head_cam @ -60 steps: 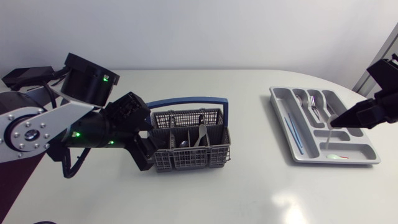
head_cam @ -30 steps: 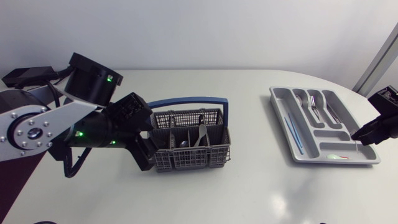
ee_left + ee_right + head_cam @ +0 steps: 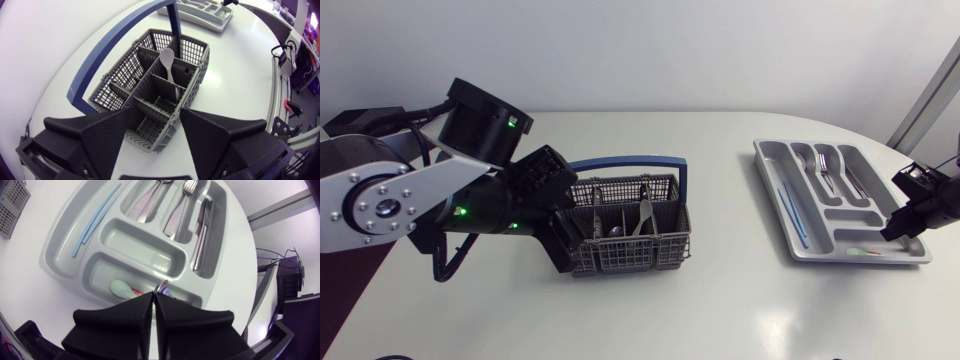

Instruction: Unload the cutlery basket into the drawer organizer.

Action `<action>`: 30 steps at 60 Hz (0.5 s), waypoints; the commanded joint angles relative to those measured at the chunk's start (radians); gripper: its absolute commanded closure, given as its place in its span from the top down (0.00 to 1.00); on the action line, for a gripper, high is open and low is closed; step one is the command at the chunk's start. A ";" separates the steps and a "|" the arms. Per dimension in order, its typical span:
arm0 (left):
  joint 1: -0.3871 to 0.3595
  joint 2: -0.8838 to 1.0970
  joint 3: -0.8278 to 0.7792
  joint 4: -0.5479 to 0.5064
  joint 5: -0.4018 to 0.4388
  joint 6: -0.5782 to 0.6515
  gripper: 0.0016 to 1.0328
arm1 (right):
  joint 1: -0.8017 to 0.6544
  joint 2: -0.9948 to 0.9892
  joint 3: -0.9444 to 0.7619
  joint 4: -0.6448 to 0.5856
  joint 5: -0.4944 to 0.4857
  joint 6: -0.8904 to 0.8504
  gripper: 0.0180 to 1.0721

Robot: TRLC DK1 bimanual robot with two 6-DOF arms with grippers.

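The grey cutlery basket [image 3: 625, 255] with a blue handle [image 3: 620, 161] stands left of the table's middle, with a pale spoon [image 3: 167, 59] and other cutlery [image 3: 642, 212] upright in it. My left gripper [image 3: 563, 240] is open at the basket's left end, and the basket lies beyond and below its fingertips [image 3: 107, 137]. The grey drawer organizer [image 3: 766, 160] lies at the right. My right gripper [image 3: 154, 299] hovers over its near right corner, shut on a metal spoon [image 3: 161, 286] that sticks out just ahead of the fingertips.
The organizer [image 3: 60, 250] holds two blue sticks [image 3: 95, 215], spoons [image 3: 150, 197], forks [image 3: 182, 205], a knife [image 3: 200, 235] and a pale green spoon [image 3: 121, 288]. Its middle compartment [image 3: 145, 250] is bare. The table edge runs close behind the organizer's right side.
My right gripper has swung from above the organizer's middle to its near right corner and sunk lower, still shut. My left arm has edged a little closer to the basket.
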 commanded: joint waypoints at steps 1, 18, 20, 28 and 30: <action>-0.010 0.018 0.030 -0.009 -0.008 -0.027 0.68 | 0.015 0.031 -0.041 0.027 0.020 -0.025 0.06; -0.022 0.034 0.034 -0.008 -0.008 -0.028 0.68 | 0.035 0.031 -0.071 0.067 0.063 -0.012 0.34; -0.021 0.036 0.036 -0.008 -0.008 -0.028 0.68 | 0.037 0.025 -0.074 0.067 0.066 -0.012 0.40; -0.018 0.037 0.034 -0.006 -0.008 -0.027 0.68 | 0.037 -0.004 -0.087 0.061 0.071 -0.012 0.53; -0.018 0.037 0.033 -0.006 -0.008 -0.027 0.68 | 0.037 -0.015 -0.090 0.061 0.071 -0.014 0.58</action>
